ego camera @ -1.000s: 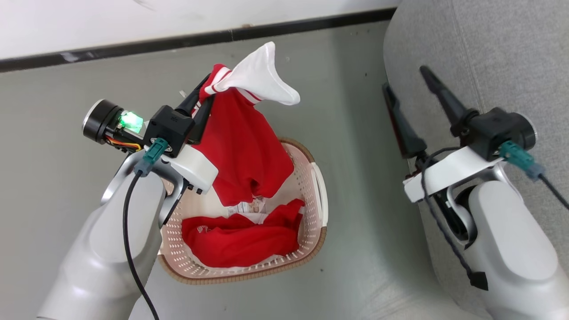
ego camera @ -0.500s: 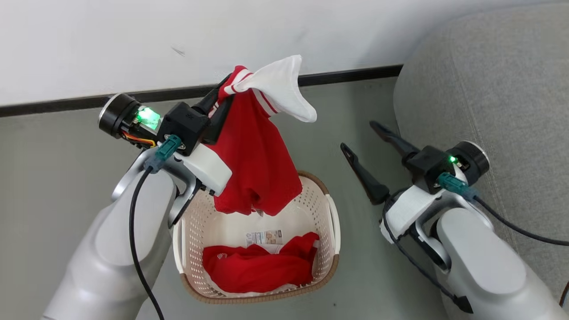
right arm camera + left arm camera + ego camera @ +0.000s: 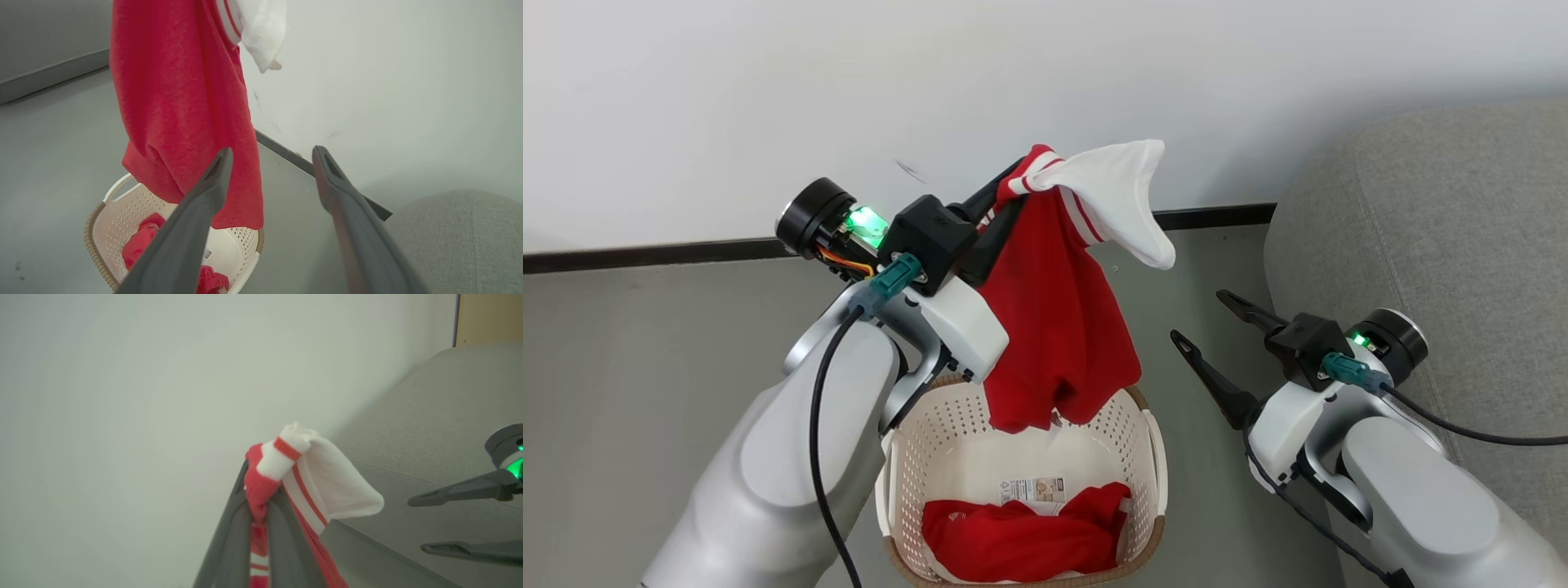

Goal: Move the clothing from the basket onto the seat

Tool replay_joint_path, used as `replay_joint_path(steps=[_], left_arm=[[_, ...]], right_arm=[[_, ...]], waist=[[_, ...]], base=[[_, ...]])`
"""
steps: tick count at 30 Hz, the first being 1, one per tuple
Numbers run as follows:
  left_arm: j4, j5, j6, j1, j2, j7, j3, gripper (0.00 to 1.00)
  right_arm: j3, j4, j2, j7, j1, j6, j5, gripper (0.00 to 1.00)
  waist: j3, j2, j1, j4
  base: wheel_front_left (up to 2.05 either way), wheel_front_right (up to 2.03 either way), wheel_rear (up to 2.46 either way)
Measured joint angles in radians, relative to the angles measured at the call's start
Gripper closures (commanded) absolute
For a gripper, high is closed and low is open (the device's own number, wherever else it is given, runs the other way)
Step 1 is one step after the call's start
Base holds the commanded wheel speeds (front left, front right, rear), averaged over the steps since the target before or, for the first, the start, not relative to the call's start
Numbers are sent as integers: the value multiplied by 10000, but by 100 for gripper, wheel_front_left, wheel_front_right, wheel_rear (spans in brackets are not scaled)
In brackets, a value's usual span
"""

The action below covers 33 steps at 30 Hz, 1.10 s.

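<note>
While the left claw [image 3: 1011, 181] is clamped shut on the striped trim [image 3: 1033, 167] of one red garment [image 3: 1054, 327], I have that piece hoisted above the basket [image 3: 1150, 457], its lower hem hanging over the basket's far side and its white panel [image 3: 1123, 192] flopped past the fingertips toward the wall [image 3: 768, 98]. In the left wrist view the fabric is bunched between the two fingers [image 3: 231, 543], so I'd call the grip solid. Right claw [image 3: 1199, 315] is spread wide, nothing in it, hovering over the floor [image 3: 1205, 490] between the basket and the seat [image 3: 1445, 245], near the hanging piece but apart from it. The seat is the big grey block off to my right, well clear of the held garment. A second red garment [image 3: 1021, 543] lies crumpled in the basket's near half, just beside the paper label [image 3: 1033, 490] on the bottom. Progress call: early. One piece picked and airborne, none delivered as far as the visible stretch of seat tells. Left to do: swing the held piece right, over the seat, and let go; then reach down for the one in the basket. Can't tell whether anything else is buried under it. What I'd watch: the hem hangs low and loose, so it could catch the basket rim or the right claw's fingers on the swing.
</note>
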Motion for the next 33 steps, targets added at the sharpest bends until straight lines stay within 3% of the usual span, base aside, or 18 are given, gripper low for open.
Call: replay_joint_path(steps=[21,33], left_arm=[[-1356,-740,-58,218,-58,1057,-748,100],[-1958,-1179,-96,217,-94,1499,-1095,100]], right_arm=[[1664,1095,-391,2,-397,0,1358,0],[3651,1373,-491,2,-1199,2,2171,0]], waist=[[-1276,0,0,828],[-1557,0,0,1300]], base=[[0,0,0],[0,0,0]])
